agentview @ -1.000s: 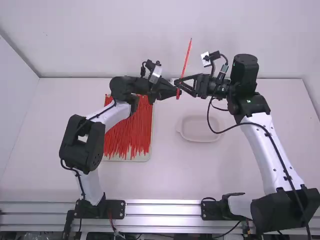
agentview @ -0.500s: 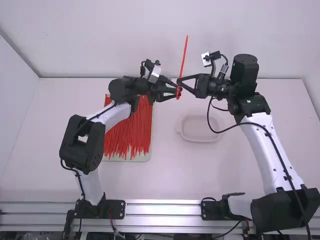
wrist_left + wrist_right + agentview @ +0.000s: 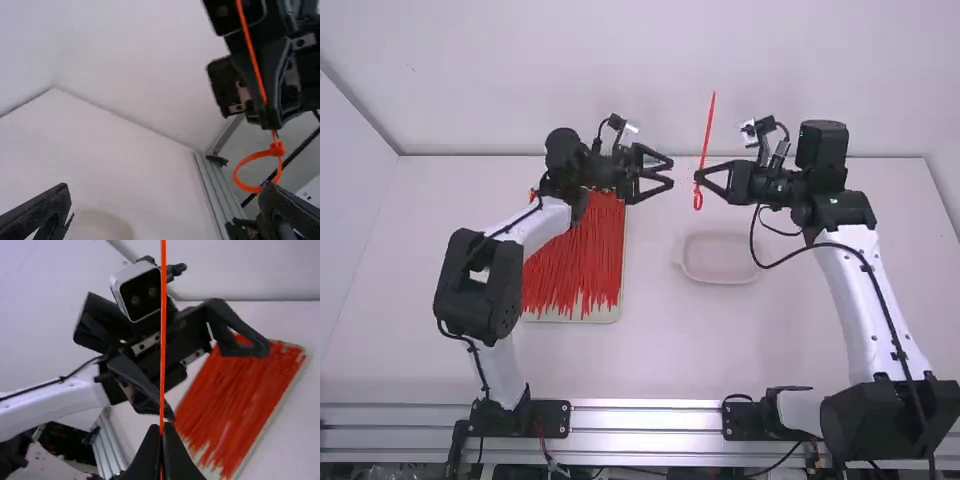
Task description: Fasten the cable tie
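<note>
The right tool [image 3: 699, 183] is pinched shut on the red cable tie [image 3: 706, 140], holding it in the air above the table [image 3: 770, 330]. It hangs just behind the clear container [image 3: 720, 258] and well right of the tray of spare ties [image 3: 575, 265]. The tie's long tail stands nearly upright above the tool. Below the grip, a small closed loop [image 3: 252, 172] hangs from the head, so the tail looks already threaded. The left tool [image 3: 668, 172] sits just beside the tie with its jaws spread wide, touching nothing. The step in hand appears to be cinching the loop or setting the fastened tie down. To cinch it well, the left tool should close on the tail above the head, square to the strap. It should then pull along the strap's line while the right tool keeps its grip near the head. A sideways tug could twist the thin strap out of either grip. If the loop is judged tight enough, lowering it over the container before letting go would keep it from bouncing away.
</note>
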You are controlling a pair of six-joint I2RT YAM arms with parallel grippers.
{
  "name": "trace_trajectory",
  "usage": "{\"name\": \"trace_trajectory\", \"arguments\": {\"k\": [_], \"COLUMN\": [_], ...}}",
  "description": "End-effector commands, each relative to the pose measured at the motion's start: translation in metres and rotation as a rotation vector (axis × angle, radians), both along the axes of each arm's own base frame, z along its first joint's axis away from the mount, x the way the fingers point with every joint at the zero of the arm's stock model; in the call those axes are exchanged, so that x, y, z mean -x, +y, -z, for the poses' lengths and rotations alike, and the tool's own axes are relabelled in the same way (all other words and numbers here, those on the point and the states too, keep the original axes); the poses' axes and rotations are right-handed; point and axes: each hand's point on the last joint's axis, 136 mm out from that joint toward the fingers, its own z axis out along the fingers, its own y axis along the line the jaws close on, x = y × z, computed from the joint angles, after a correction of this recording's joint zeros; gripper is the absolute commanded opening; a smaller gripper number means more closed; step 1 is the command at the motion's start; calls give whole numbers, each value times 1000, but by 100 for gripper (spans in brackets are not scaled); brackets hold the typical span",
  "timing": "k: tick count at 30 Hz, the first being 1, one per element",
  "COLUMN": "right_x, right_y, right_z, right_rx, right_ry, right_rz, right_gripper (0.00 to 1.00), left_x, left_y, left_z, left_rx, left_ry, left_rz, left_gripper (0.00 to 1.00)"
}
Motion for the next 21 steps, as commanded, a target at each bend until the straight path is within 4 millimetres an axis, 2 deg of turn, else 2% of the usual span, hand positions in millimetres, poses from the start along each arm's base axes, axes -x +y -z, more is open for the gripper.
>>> {"name": "trace_trajectory", "arguments": {"k": [1,2,4,5,7,10,15,17,19,21], "right_x": [-8,-8,-9,-12,-14,-20,-26,-28,-29,-30], "right_y": [-9,-10,-11,-14,-17,-26,-38,-46,-51,-61], "right_z": [3,10,16,27,38,64,101,125,137,158], "right_rx": [74,88,100,125,145,195,219,225,224,228], "right_ry": [-71,-65,-66,-55,-43,-13,2,9,16,31], "right_rz": [42,45,47,71,92,148,199,237,262,314], "right_gripper": [0,0,0,0,0,0,0,0,0,0], "left_x": [-12,-21,-27,-30,-32,-33,-31,-35,-36,-35], "left_y": [6,8,10,11,14,20,26,32,34,35], "left_z": [8,22,36,52,64,88,113,126,130,135], "left_rx": [-25,-55,-88,-132,-165,-238,-324,-374,-392,-410], "left_ry": [-88,-38,3,38,66,130,192,235,251,264], "left_rz": [-43,-85,-123,-153,-175,-213,-251,-304,-322,-327], "left_gripper": [99,99,99,99,99,99,99,99,99,99]}}
